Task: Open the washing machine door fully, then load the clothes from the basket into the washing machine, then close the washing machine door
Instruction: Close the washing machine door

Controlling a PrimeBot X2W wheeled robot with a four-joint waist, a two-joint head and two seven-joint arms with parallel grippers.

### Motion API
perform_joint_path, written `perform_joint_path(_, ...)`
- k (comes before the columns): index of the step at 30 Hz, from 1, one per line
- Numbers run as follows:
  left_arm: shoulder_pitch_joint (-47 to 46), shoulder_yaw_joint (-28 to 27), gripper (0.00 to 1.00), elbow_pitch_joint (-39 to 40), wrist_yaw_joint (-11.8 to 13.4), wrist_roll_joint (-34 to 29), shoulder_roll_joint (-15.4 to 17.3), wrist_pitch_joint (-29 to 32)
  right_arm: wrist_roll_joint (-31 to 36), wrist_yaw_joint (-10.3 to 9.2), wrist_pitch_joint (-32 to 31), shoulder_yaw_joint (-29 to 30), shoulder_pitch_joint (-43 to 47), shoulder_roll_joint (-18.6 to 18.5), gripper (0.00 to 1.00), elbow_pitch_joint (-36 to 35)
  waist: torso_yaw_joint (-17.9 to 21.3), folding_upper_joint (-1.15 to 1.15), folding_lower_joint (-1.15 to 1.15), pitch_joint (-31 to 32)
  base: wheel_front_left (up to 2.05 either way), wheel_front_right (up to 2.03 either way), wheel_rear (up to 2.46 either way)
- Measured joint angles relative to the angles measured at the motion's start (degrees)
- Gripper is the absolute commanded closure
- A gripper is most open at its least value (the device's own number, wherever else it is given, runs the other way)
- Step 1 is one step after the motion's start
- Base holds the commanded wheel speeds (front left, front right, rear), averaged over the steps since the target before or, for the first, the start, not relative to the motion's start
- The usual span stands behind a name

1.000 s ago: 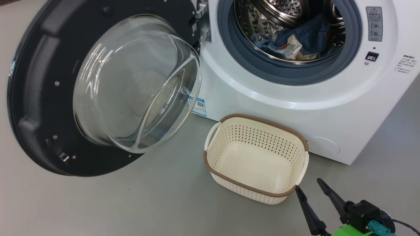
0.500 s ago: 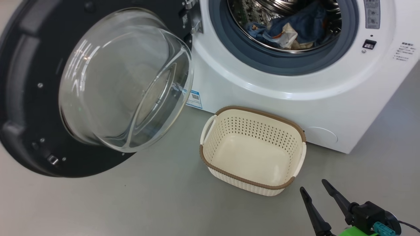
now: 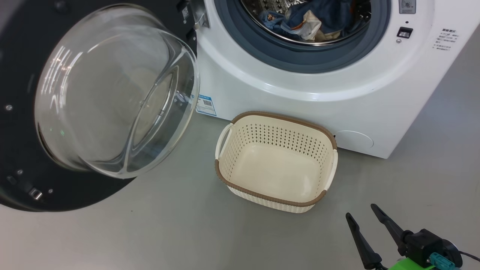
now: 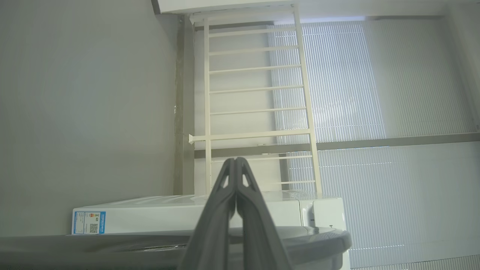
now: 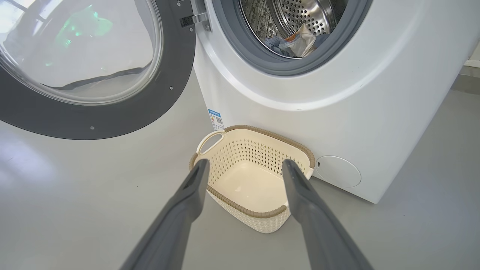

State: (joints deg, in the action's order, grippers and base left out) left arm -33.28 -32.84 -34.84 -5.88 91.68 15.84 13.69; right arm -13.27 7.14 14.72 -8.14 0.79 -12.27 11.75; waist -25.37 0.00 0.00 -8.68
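Note:
The washing machine [image 3: 285,93] [image 5: 337,90] stands with its door [image 3: 22,176] [image 5: 93,120] swung wide to the left, glass bowl [image 3: 112,90] bulging toward me. Blue and cream clothes [image 3: 307,17] [image 5: 290,41] lie inside the steel drum. The cream basket [image 3: 277,197] [image 5: 243,210] sits on the floor before the machine with nothing in it. My right gripper [image 3: 360,212] [image 5: 243,167] hangs open, low at the right, short of the basket's near corner. In the left wrist view my left gripper [image 4: 235,161] is shut on nothing, above the door's edge [image 4: 318,240].
Grey floor [image 3: 187,232] spreads around the basket and under the door. A round white cap [image 3: 354,139] sits low on the machine's front. The left wrist view shows a white ladder-like rack [image 4: 258,90] and window blinds [image 4: 375,93] behind the machine.
The head camera has shifted, so machine, door and basket slide up and left in the picture. My right gripper stays open at the lower right, now farther from the basket's corner.

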Motion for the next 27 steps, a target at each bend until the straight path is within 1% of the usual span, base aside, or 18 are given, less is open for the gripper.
perform_joint_path(5,-0.05,0.97,1.00,-3.07,-0.64,-0.01,1.46,2.76,0.00,0.00,0.00,0.02,0.00,-0.12,0.00,0.00,0.56,0.00,0.00,-0.25,0.00,0.00,0.00)
perform_joint_path(11,-0.35,1.42,1.00,-4.26,-1.02,1.33,1.54,7.10,0.00,0.00,0.00,0.20,-0.01,-0.12,0.00,0.01,0.48,0.00,0.00,0.10,0.00,0.00,0.00)
perform_joint_path(17,-0.46,1.64,1.00,-1.59,-1.04,4.04,1.14,13.86,0.00,0.00,0.00,0.21,-0.01,-0.10,0.00,0.00,0.40,0.00,0.00,0.76,0.00,0.00,0.00)
perform_joint_path(23,1.59,2.68,1.00,0.67,-1.46,5.05,1.25,19.70,0.00,0.00,0.00,0.55,0.01,-0.04,0.00,0.01,0.32,0.00,-0.01,1.35,0.00,0.00,0.00)
perform_joint_path(27,3.14,3.80,1.00,1.83,-1.46,5.04,1.31,22.41,0.00,0.00,0.00,0.71,0.01,0.19,0.00,0.03,0.22,0.00,-0.01,1.72,0.00,0.00,0.00)
